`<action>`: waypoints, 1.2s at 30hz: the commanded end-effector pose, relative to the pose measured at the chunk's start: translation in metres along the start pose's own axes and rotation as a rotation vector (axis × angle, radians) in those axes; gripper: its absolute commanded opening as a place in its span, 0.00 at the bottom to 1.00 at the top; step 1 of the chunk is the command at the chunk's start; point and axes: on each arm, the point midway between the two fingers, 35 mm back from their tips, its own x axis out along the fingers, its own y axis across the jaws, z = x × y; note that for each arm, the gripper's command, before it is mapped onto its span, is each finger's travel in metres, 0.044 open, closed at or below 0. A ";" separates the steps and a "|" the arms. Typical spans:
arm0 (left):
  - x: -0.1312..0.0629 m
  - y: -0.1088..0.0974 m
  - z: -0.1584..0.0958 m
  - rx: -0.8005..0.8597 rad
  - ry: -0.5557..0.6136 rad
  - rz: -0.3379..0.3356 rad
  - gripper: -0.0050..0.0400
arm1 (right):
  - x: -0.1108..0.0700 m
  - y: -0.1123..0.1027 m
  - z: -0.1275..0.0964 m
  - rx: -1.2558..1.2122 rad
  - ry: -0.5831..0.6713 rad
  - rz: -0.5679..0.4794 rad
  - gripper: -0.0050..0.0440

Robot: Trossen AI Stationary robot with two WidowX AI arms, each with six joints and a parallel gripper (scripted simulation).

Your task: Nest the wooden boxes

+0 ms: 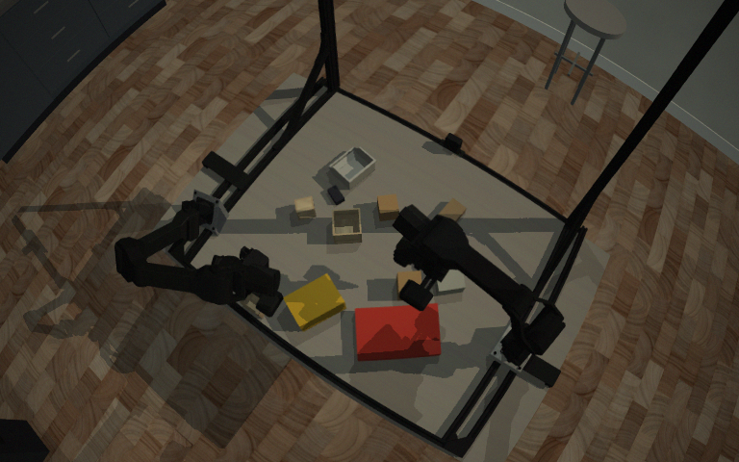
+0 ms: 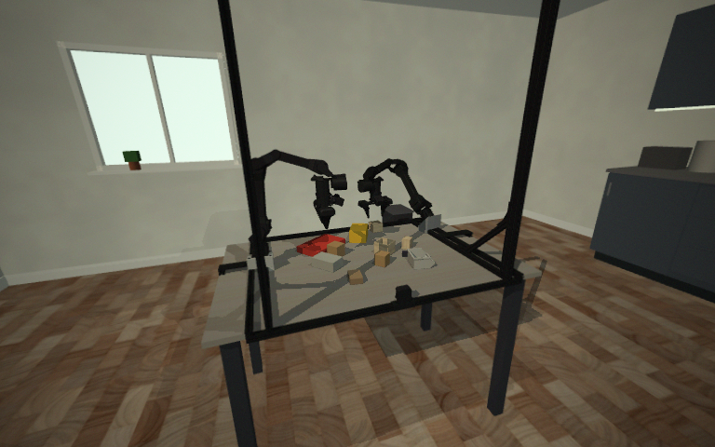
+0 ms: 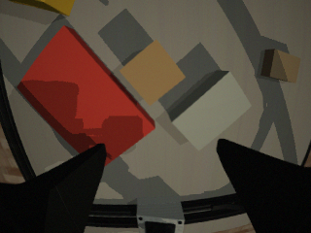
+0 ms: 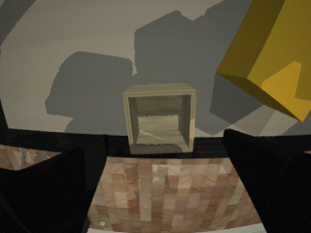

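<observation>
Hanging wide open with nothing gripped, both at left claw (image 1: 411, 277) (image 2: 326, 225) (image 3: 162, 148) near the red block (image 1: 397, 320) (image 2: 321, 245) (image 3: 92, 89) and at right claw (image 1: 267, 302) (image 2: 376, 214) (image 4: 166, 138) near the edge box (image 1: 253, 306) (image 2: 375, 226) (image 4: 160, 89), separate from the mid-table box (image 1: 346, 237) (image 2: 386, 246), mouth up there!

Red block (image 1: 397, 332) (image 2: 321, 244) (image 3: 87, 92) — yellow one (image 1: 314, 301) (image 2: 358, 233) (image 4: 279, 63), mustard perhaps in shade.

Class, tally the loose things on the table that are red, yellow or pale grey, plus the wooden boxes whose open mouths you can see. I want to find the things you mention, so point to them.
Red block (image 1: 397, 320) (image 2: 330, 240) (image 3: 87, 92): 1
Yellow block (image 1: 315, 299) (image 2: 358, 233) (image 3: 55, 5) (image 4: 274, 53): 1
Pale grey things, an open tray (image 1: 360, 177) (image 2: 422, 264) and a block (image 1: 450, 285) (image 2: 327, 262) (image 3: 212, 113): 2
Open wooden boxes (image 1: 347, 238) (image 2: 391, 248) (image 4: 159, 89): 2
Total: 6
</observation>
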 end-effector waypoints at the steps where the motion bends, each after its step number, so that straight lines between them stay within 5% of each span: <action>1: 0.000 0.000 0.000 0.002 0.001 0.002 1.00 | 0.000 0.000 0.000 0.028 0.000 0.000 0.92; 29: 0.000 0.000 0.000 0.002 0.001 0.002 1.00 | 0.000 0.003 -0.003 1.456 0.004 -0.001 0.92; 36: 0.000 0.000 0.000 0.002 0.001 0.002 1.00 | 0.000 0.003 -0.003 1.566 0.005 -0.002 0.92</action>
